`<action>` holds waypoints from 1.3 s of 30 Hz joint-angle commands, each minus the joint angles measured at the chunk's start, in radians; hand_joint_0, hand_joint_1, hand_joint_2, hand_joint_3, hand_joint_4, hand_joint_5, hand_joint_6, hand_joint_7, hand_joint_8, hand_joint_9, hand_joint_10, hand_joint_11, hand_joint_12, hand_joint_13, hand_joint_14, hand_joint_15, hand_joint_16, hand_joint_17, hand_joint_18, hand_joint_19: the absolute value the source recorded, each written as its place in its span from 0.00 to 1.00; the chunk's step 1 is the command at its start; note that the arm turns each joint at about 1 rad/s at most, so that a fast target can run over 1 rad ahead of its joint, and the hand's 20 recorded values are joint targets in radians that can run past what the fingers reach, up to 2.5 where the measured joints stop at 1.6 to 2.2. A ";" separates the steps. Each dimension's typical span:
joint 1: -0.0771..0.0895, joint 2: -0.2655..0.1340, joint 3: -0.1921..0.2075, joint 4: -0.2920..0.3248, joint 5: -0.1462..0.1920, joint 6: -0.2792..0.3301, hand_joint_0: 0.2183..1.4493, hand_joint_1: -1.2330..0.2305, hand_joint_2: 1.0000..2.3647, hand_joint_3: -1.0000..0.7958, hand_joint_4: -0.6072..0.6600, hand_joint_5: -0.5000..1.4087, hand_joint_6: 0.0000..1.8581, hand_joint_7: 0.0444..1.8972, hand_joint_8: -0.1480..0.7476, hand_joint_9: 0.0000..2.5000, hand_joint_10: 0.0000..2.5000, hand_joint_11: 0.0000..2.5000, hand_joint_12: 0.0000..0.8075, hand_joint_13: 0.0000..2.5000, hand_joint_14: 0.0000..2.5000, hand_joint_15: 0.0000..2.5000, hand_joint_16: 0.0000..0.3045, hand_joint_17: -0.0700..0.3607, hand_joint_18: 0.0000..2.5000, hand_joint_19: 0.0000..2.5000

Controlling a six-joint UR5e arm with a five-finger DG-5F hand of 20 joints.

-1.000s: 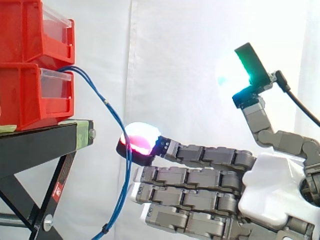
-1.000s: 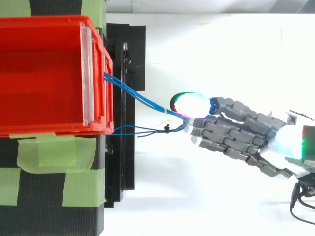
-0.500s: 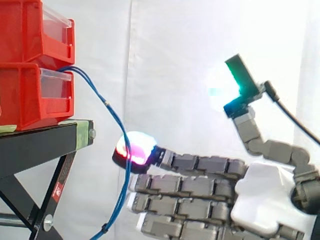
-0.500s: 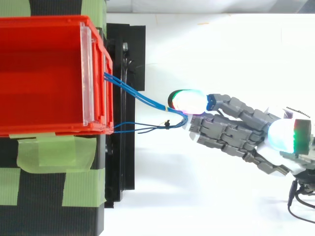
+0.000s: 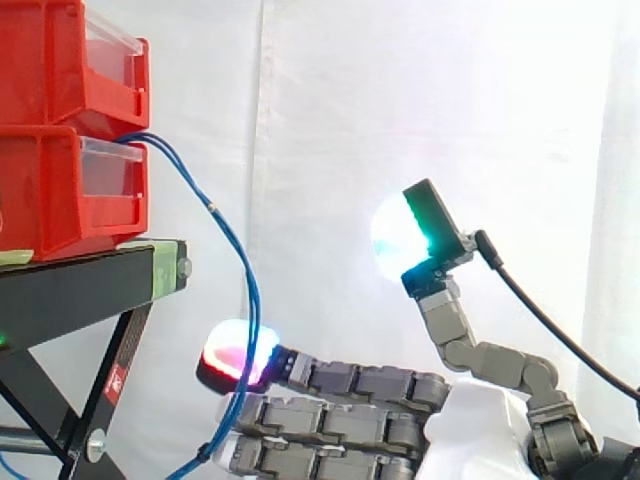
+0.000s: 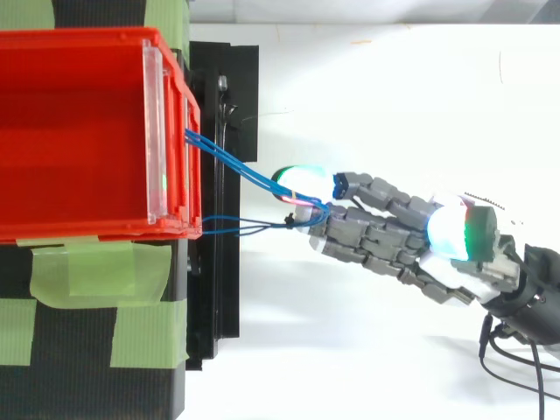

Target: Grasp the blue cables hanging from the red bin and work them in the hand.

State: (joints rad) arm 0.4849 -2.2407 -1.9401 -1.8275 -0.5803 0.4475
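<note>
Upper left of the side view: stacked red bins (image 5: 50, 200) on a black stand (image 5: 80, 290). Lower right: hand (image 5: 340, 410), fingers stretched straight, thumb lifted well apart, nothing clasped. Blue cables (image 6: 229, 159), hanging from the front of the lower one, touching the fingertips (image 5: 232, 350). Probably light, limp, thin and slippery; best pinched at the free hanging part. Compared with a second ago: hand lower and nearer to the stand, thumb lower too.
</note>
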 commanded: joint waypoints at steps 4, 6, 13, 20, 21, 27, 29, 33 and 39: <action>-0.022 0.000 0.023 -0.053 -0.024 0.002 0.37 0.49 0.00 0.00 0.69 0.20 0.00 0.36 0.53 0.14 0.00 0.07 0.47 0.05 0.00 0.10 0.20 0.48 0.00 0.05; -0.032 0.000 0.043 -0.073 -0.046 0.000 0.37 0.49 0.00 0.00 0.69 0.20 0.00 0.36 0.53 0.14 0.00 0.08 0.48 0.06 0.00 0.10 0.20 0.48 0.00 0.05; -0.068 0.000 0.095 -0.147 -0.116 0.002 0.38 0.47 0.00 0.00 0.69 0.21 0.00 0.35 0.53 0.17 0.00 0.08 0.49 0.11 0.00 0.11 0.20 0.47 0.00 0.06; -0.077 0.000 0.095 -0.150 -0.135 0.003 0.38 0.47 0.00 0.00 0.69 0.22 0.00 0.35 0.55 0.21 0.00 0.13 0.50 0.15 0.00 0.14 0.19 0.47 0.04 0.08; -0.077 0.000 0.095 -0.150 -0.136 0.003 0.39 0.47 0.00 0.00 0.70 0.22 0.00 0.35 0.55 0.22 0.00 0.14 0.50 0.15 0.00 0.14 0.19 0.47 0.05 0.08; -0.078 0.000 0.095 -0.150 -0.153 0.003 0.40 0.47 0.00 0.00 0.70 0.22 0.00 0.35 0.56 0.26 0.00 0.19 0.53 0.22 0.01 0.20 0.19 0.47 0.10 0.11; -0.078 0.000 0.095 -0.148 -0.159 0.003 0.40 0.47 0.00 0.00 0.70 0.23 0.00 0.35 0.56 0.26 0.01 0.21 0.53 0.23 0.01 0.21 0.19 0.47 0.12 0.12; -0.078 0.009 0.096 -0.148 -0.162 -0.003 0.40 0.47 0.00 0.00 0.70 0.23 0.00 0.36 0.56 0.28 0.01 0.24 0.55 0.28 0.01 0.26 0.20 0.47 0.16 0.15; -0.083 0.010 0.095 -0.165 -0.173 0.010 0.41 0.48 0.00 0.00 0.70 0.23 0.00 0.36 0.57 0.31 0.01 0.28 0.57 0.32 0.01 0.30 0.20 0.48 0.20 0.17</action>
State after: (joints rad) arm 0.4049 -2.2322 -1.8450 -1.9823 -0.7466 0.4497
